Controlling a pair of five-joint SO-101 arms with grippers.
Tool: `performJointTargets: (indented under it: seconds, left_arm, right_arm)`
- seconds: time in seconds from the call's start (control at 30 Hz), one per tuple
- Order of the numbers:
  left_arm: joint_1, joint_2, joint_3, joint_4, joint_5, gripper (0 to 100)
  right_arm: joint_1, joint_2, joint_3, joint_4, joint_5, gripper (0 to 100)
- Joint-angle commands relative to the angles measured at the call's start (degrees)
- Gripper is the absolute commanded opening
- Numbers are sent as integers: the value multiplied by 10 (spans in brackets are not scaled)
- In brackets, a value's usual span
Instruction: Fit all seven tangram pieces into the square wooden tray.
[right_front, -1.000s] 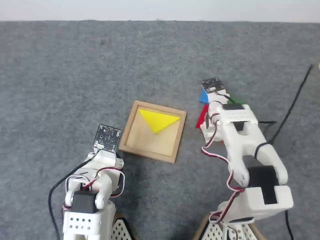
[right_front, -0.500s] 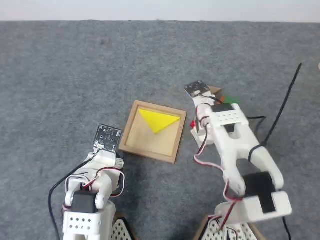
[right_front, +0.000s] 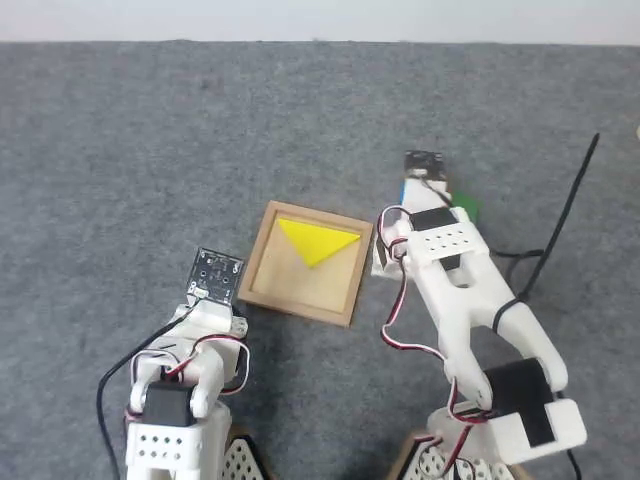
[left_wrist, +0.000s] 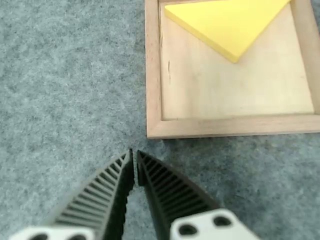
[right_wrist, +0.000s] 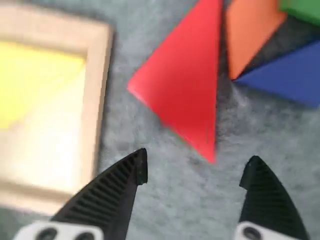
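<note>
The square wooden tray (right_front: 258, 284) lies mid-table with a yellow triangle (right_front: 316, 240) in its far part. My left gripper (left_wrist: 134, 154) is shut, hovering over carpet just short of the tray's near rim (left_wrist: 235, 127); the yellow triangle (left_wrist: 230, 22) lies beyond it. My right gripper (right_wrist: 196, 167) is open, its fingers over bare carpet just short of a red triangle (right_wrist: 187, 97), beside the tray's right rim (right_wrist: 100, 95). Orange (right_wrist: 247, 30), blue (right_wrist: 290, 75) and green (right_wrist: 302, 10) pieces lie past the red one. The right arm (right_front: 440, 245) covers most of that cluster.
Grey carpet covers the table. A black cable (right_front: 570, 215) runs along the right side. A green piece (right_front: 465, 208) and a blue piece (right_front: 405, 190) peek out beside the right arm. Open carpet lies left of and behind the tray.
The right arm has swung left toward the tray, now covering the red triangle from above. The left arm has not moved.
</note>
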Motion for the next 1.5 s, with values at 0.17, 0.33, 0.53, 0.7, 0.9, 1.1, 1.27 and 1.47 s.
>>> performJointTargets:
  seconds: [0.17,0.33,0.53,0.7,0.9,1.1,1.27,1.47]
  left_arm:
    - [0,-5,-3,3,3,15]
    - [0,-5,-3,3,3,15]
    - [0,-5,-3,3,3,15]
    - [0,-5,-3,3,3,15]
    - [0,-5,-3,3,3,15]
    - [0,-5,-3,3,3,15]
    - [0,-5,-3,3,3,15]
    - [0,-5,-3,3,3,15]
  right_arm:
    - [-34,22,-4,-94,-167,357]
    - [-27,53,-13,-100,-166,351]
    - [-25,58,-14,-107,-171,351]
    - [-20,58,-14,-129,-171,351]
    - [-18,58,-15,-155,-207,351]
    - [-18,59,-4,-156,-211,351]
    - [-30,58,4,-158,-207,354]
    - [-33,56,4,-154,-207,355]
